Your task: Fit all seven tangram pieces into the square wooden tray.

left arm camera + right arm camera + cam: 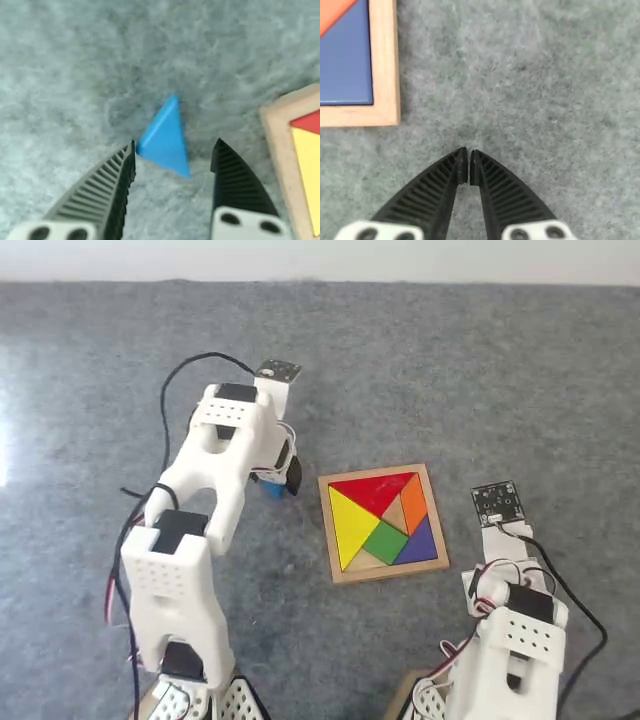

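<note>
Tray [390, 576] set on tabletop [500, 370], between arms. Several pieces [350, 525] seated in tray. Loose triangle piece [165, 137] laid on tabletop just left of tray, flanked by spread fingers of left tool [175, 145]. Right tool [469, 152], fingers pressed together, held over tabletop right of tray, near its corner.

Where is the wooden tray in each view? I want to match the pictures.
High view: tray just right of the picture's centre.
Left wrist view: its corner with red piece and yellow piece, near the blue triangle.
Right wrist view: its corner with purple piece, ahead of the right claw.
Shared landmark: the grey mat around it.
</note>
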Controlling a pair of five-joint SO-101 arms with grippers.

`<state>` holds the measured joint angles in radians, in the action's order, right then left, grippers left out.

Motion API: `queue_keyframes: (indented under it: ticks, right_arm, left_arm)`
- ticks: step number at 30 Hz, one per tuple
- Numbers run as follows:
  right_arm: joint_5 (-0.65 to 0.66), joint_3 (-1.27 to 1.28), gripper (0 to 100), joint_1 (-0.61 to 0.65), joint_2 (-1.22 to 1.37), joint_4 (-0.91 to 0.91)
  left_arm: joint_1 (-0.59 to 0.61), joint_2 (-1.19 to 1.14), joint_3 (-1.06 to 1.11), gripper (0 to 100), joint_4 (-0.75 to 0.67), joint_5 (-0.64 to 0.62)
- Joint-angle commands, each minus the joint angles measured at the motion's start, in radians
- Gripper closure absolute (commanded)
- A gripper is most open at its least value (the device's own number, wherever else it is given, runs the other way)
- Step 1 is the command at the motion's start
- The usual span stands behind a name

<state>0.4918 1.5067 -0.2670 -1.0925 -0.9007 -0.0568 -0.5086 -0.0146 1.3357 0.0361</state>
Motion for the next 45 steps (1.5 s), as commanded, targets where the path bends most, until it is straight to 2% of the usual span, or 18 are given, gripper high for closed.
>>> queue_keyframes:
  ticks: [1,14,33,38,45]
  right_arm:
    - [-0.009,-0.009,96.7,-0.007,-0.024,-0.010]
    - [-0.009,-0.009,96.7,-0.007,-0.024,-0.013]
    - [-0.009,-0.009,96.7,-0.007,-0.024,-0.015]
    - [-0.009,-0.009,96.7,-0.007,-0.024,-0.015]
    - [-0.009,-0.009,96.7,-0.007,-0.024,-0.015]
  left_arm:
    - [-0.015,0.068,-0.004,76,-0.017,-0.031]
    - [-0.018,0.068,0.042,83,-0.054,-0.041]
    - [-0.020,0.068,0.044,80,-0.107,-0.043]
    - [-0.052,0.068,0.047,84,-0.100,-0.041]
    - [-0.058,0.068,0.047,85,-0.071,-0.048]
